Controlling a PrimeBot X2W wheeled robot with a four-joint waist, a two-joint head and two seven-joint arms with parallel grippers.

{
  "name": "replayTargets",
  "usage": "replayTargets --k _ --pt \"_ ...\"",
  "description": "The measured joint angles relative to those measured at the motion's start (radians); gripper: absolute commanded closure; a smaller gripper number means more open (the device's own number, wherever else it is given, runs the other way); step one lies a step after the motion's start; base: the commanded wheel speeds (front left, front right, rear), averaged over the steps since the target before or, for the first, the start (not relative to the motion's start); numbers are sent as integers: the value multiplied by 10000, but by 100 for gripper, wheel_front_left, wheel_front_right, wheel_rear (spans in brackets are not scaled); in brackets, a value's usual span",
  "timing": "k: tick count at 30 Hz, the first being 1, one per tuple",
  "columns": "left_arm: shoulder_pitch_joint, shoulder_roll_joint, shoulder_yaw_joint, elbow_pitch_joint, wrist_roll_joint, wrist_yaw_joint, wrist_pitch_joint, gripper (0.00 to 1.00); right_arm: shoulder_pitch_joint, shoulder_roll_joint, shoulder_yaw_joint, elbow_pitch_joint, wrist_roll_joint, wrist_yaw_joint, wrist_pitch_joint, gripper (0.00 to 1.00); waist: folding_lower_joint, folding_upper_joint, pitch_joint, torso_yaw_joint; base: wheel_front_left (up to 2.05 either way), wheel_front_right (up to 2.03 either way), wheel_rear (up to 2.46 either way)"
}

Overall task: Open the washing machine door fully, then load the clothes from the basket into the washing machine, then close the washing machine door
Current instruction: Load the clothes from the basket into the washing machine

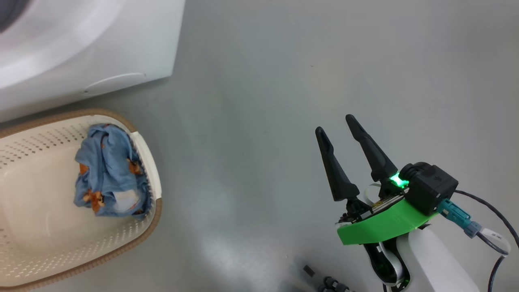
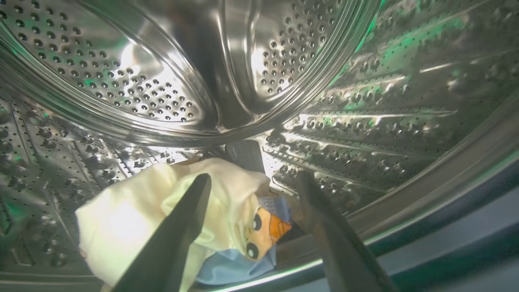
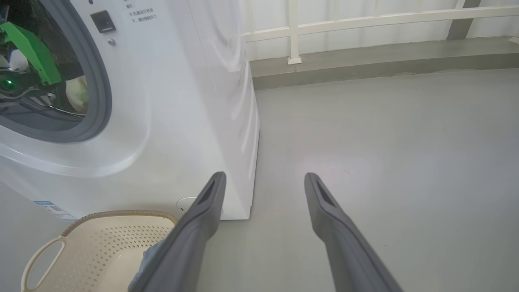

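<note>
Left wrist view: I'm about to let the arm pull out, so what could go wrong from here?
The garment lies near the front lip of the drum under the open left fingers; pulling back could drag it out. Another blue piece sits in the basket; closing the door now would strand it.

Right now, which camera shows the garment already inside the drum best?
The left wrist view: the cream and blue garment lies on the drum floor, beyond the open left gripper. The right wrist view catches what looks like a pale scrap of it through the opening. The head view looks at the basket instead.
</note>
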Motion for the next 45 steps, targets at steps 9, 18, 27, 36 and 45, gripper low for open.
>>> replayTargets --k 9,18,27,36,45 --pt "828 -493 472 -523 -617 207 -1655 0 -7 -13 -163 12 -2 0 0 0 0 0 -235 264 0 0 0" --pt "2445 -744 1214 -3003 -993 474 -1699 0 -7 -105 -270 19 -15 -2 0 0 -1 0 -596 432 0 0 0" --pt "4089 -1266 2015 -4349 -1043 366 -1699 0 -2 -336 -353 54 -21 0 0 0 -1 0 -1109 619 0 0 0" --pt "5728 -1981 2673 -5202 -813 226 -1699 0 4 -656 -594 150 -88 -2 0 0 -1 0 -1642 1028 0 0 0" --pt "7266 -2575 2851 -6247 -238 96 -1699 0 151 -857 -617 324 -86 0 0 0 -1 0 -2285 1386 0 0 0"
